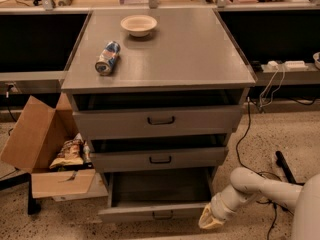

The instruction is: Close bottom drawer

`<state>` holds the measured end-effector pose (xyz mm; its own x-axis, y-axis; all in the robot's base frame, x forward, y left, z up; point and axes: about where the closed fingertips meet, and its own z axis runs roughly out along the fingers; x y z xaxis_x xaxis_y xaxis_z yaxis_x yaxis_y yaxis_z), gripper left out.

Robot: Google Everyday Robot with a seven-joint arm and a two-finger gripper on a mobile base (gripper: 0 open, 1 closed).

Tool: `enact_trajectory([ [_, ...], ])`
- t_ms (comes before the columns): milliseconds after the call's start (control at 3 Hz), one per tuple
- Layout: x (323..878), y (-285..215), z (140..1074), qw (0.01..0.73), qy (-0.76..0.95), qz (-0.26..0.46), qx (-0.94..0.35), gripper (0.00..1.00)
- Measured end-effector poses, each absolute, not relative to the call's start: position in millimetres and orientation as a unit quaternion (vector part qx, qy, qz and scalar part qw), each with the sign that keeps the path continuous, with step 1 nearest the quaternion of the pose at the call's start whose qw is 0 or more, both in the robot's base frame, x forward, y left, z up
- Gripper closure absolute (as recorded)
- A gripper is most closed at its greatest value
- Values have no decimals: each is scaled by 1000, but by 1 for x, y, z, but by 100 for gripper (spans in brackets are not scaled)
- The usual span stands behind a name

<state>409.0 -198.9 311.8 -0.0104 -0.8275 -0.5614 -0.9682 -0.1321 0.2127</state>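
- A grey cabinet [165, 54] is seen filling the middle of the frame. Three drawers are counted in it, stacked one above another: the top drawer [110, 121], the middle drawer [125, 160] and the bottom drawer [130, 215].
- One white arm [265, 189] is seen entering from the lower right corner. It is bent at a rounded joint and angled down and to the left, towards the foot of the cabinet.
- The bottom drawer is found at the lower centre of the frame, pulled well out, so that its dark inside is exposed. The two drawers above it are seen only slightly out.
- One open cardboard box [30, 134] is seen on the floor at the lower left, with one snack bag [67, 154] inside it.
- The gripper [211, 220] is placed low at the right front corner of the bottom drawer, right against the end of its front panel. Whether it is open or closed cannot be told, and nothing is seen held in it.
- One pale bowl [138, 24] is set upright near the back of the cabinet top.
- One can [108, 57] is laid on its side, in front of the bowl and to its left.
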Motion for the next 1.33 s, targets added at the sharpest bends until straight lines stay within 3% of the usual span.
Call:
enact_trajectory([
  [333, 411, -205, 278, 108, 664, 307, -673, 100],
  [667, 411, -205, 277, 107, 664, 307, -673, 100],
  [1333, 454, -210, 183, 138, 674, 258, -679, 100],
])
